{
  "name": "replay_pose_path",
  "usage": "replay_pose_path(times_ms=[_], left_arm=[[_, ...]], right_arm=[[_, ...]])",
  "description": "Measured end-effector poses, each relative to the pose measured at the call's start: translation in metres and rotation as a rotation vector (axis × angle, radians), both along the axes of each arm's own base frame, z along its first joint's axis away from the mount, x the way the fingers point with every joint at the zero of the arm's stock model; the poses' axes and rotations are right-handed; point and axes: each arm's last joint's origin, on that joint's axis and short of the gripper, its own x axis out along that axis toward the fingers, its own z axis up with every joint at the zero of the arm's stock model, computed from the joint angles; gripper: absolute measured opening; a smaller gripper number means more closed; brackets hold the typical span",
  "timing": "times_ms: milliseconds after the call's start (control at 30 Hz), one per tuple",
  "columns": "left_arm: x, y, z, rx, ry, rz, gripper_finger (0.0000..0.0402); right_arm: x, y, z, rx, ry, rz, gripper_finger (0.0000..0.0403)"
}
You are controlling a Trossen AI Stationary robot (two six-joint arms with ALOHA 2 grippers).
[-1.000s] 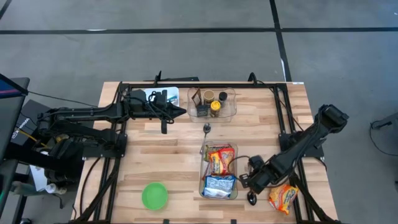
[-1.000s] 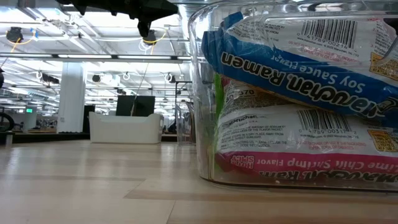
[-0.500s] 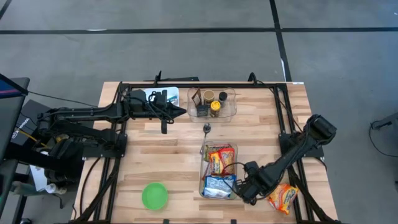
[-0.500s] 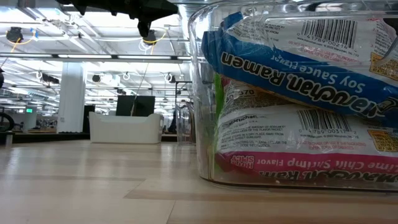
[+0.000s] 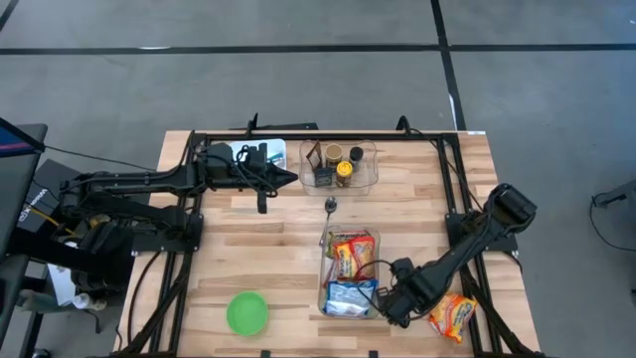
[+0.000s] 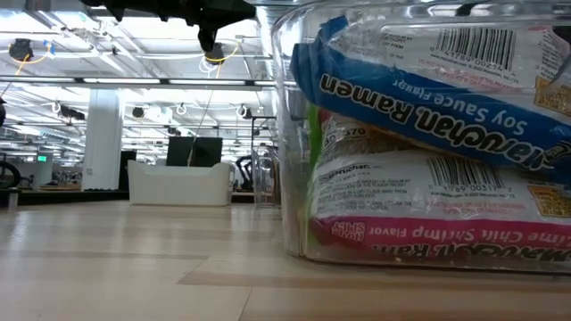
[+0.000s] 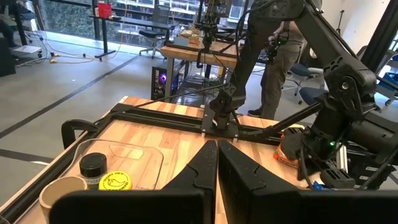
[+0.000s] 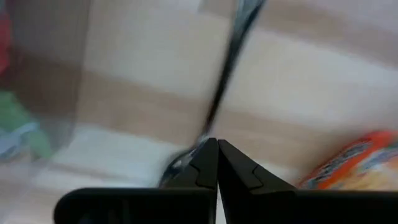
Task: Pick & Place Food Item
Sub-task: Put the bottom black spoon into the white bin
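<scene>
An orange ramen packet [image 5: 452, 316] lies flat on the table near the front right, also visible in the right wrist view [image 8: 351, 165]. A clear bin [image 5: 323, 273] to its left holds several ramen packets, among them a blue one [image 6: 419, 98]. My right gripper [image 5: 395, 306] is shut and points down between the bin and the orange packet, right at a metal spoon [image 8: 227, 68] that lies on the table. My left gripper [image 5: 295, 177] is shut and hovers level over the far left, touching nothing. My right gripper [image 8: 217, 144] comes from above with its shut fingertips at the spoon's bowl end [image 8: 180, 163]. I cannot tell whether they touch it.
A second clear bin [image 5: 339, 164] with jars stands at the far middle. Another spoon [image 5: 331, 206] lies just in front of it. A green bowl [image 5: 247, 312] sits at the near left. Dark frame rails run along the table's left, far and right sides.
My right gripper has gone toward the table's near edge and a little toward the bin, tipping to point more steeply down over the spoon; it has stayed shut. In the low view the blue packet in the bin has shifted slightly.
</scene>
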Motion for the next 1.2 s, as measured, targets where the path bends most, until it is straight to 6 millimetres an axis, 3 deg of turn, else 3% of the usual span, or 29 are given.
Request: replay_pose_path(times_ms=[367, 800, 1200], left_arm=[[0.0, 0.0, 0.001, 0.003, -0.014, 0.0, 0.0008], [0.0, 0.0, 0.001, 0.003, -0.013, 0.0, 0.0008], [0.0, 0.0, 0.001, 0.003, -0.012, 0.0, 0.0008]], right_arm=[[-0.018, -0.003, 0.018, -0.073, -0.008, -0.065, 0.0], [-0.024, 0.001, 0.017, -0.063, 0.02, -0.119, 0.0], [-0.027, -0.002, 0.0, -0.05, 0.01, -0.145, 0.0]])
